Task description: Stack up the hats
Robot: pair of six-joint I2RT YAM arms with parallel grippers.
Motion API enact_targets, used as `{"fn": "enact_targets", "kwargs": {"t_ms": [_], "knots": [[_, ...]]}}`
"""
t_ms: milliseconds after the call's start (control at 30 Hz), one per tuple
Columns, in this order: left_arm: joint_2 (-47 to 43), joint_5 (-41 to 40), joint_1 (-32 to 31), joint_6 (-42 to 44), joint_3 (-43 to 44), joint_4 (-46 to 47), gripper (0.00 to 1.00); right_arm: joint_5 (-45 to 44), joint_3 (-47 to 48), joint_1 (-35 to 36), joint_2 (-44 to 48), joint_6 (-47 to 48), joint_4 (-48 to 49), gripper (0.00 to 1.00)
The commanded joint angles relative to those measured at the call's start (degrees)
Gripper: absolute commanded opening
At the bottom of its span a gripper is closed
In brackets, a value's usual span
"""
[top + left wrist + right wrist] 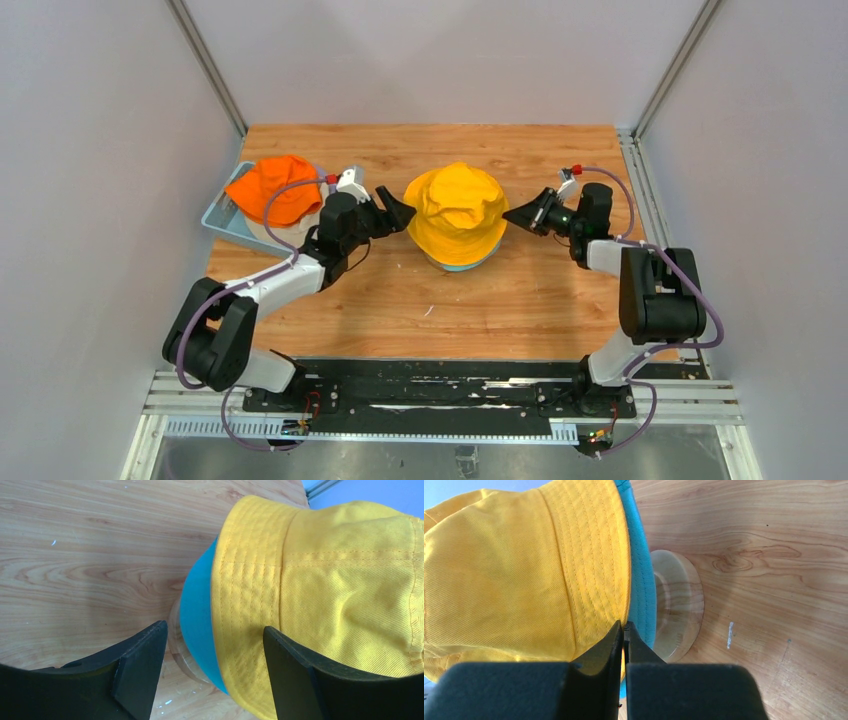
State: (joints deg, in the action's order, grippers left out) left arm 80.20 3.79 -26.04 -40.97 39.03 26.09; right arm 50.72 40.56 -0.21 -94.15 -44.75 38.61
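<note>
Yellow hat (457,212) lies between the spread left fingers (135,670) and the closed right fingers (600,652).

no readable text, no labels, brands or numbers

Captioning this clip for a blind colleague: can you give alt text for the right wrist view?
A yellow hat sits over a teal hat on a clear stand. The fingers of the right gripper are shut, tips at the yellow brim.
</note>
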Motion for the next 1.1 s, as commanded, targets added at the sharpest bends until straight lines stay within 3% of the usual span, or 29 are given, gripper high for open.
{"fn": "enact_targets", "kwargs": {"t_ms": [0, 33, 133, 200, 333, 467, 600, 800, 1067], "knots": [[-1.2, -1.3, 0.3, 0.3, 0.7, 1.8, 0.74, -2.2, 1.1, -1.2, 0.9, 2.8, -2.5, 0.01], [-1.9, -2.2, 0.4, 0.6, 0.7, 1.2, 0.74, -2.2, 1.0, -1.2, 1.5, 2.9, -2.6, 0.02], [-5.1, -6.6, 0.3, 2.4, 1.3, -3.6, 0.75, -3.5, 1.3, -1.2, 5.4, 4.4, -4.7, 0.30], [-7.4, -10.9, 0.4, 4.2, 2.6, -8.6, 0.75, -5.9, 2.4, -1.2, 9.1, 7.5, -10.9, 0.43], [-9.8, -18.3, 0.3, 7.6, 7.3, -19.5, 0.76, -11.8, 5.1, -1.2, 16.2, 13.5, -21.9, 0.58], [-12.5, -24.6, 0.3, 10.3, 10.2, -26.1, 0.76, -15.7, 7.6, -1.1, 20.3, 17.5, -29.0, 0.59], [-13.3, -36.0, 0.3, 14.0, 14.6, -34.8, 0.76, -22.1, 10.0, -0.5, 24.0, 22.1, -37.0, 0.60], [-8.9, -53.5, 1.1, 10.6, 21.0, -44.6, 0.82, -25.5, 14.2, -0.4, 25.0, 26.2, -44.6, 0.63], [-1.7, -49.2, 12.1, -3.1, 30.5, -52.4, 0.77, -24.3, 16.3, -0.3, 26.1, 27.9, -46.8, 0.63]]}}
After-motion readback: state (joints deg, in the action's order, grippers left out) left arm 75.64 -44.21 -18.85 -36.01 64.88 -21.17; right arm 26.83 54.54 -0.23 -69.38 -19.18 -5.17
